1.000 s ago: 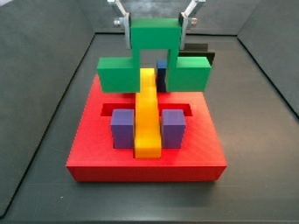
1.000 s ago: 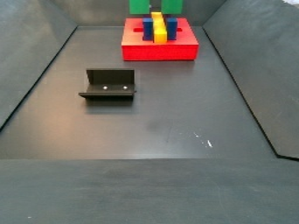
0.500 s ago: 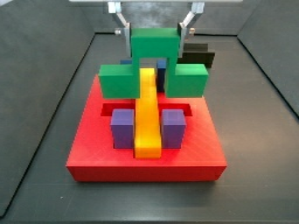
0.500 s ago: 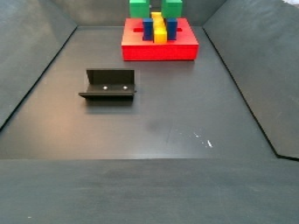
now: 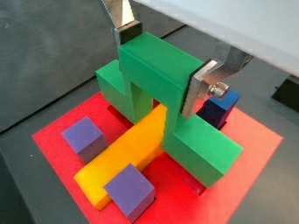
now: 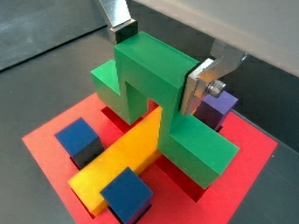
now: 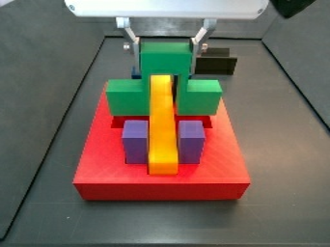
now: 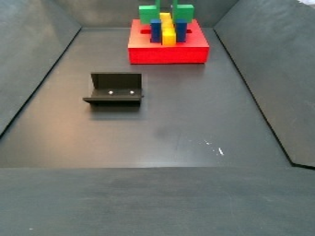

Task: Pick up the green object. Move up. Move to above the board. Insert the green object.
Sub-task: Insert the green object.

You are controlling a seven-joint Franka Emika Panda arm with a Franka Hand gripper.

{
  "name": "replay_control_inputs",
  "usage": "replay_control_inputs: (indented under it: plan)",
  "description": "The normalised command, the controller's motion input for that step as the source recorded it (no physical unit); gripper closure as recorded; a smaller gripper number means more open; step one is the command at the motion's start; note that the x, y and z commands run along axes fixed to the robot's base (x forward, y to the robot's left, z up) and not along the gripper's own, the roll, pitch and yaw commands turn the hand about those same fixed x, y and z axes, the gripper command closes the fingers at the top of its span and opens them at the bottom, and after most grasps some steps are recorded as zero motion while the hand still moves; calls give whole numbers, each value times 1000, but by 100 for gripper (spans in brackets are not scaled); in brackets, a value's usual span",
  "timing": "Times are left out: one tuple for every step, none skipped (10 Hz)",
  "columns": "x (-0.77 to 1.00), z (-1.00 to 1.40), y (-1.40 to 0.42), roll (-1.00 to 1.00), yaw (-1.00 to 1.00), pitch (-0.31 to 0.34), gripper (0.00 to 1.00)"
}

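Note:
The green object [image 7: 165, 75] is a bridge-like block and straddles the middle of the yellow bar [image 7: 161, 121] on the red board [image 7: 161, 176]. Its two legs hang just above the board on either side of the bar. My gripper [image 7: 165, 46] is shut on its raised top cube, with silver fingers [image 5: 201, 83] pressed on both sides. Both wrist views show the grip on the green object [image 5: 158, 74] [image 6: 155, 74] and the gripper [image 5: 163, 57] [image 6: 162, 59]. In a side view the green object [image 8: 165, 14] is held just above the board [image 8: 167, 53].
Purple blocks [image 7: 134, 140] [image 7: 191, 138] flank the yellow bar near the board's front. A black block [image 7: 219, 64] lies behind the board. The fixture [image 8: 114, 89] stands on the dark floor well in front of the board. Grey walls enclose the floor.
My gripper has come down with the green object. The object's legs have dropped closer to the board on either side of the yellow bar.

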Motion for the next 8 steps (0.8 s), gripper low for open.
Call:
replay_control_inputs:
  plan:
    - [-11, -163, 0, 13, 0, -37, 100]
    - [0, -166, 0, 0, 0, -33, 100]
    - [106, -171, 0, 10, 0, -19, 100]
    - [157, -197, -11, 11, 0, -26, 100]
    - [111, -226, 0, 56, 0, -11, 100]
    - [63, -197, 0, 70, 0, 0, 100]
    - [114, -186, 0, 56, 0, 0, 100]
    - [223, -146, -57, 3, -134, 0, 100]
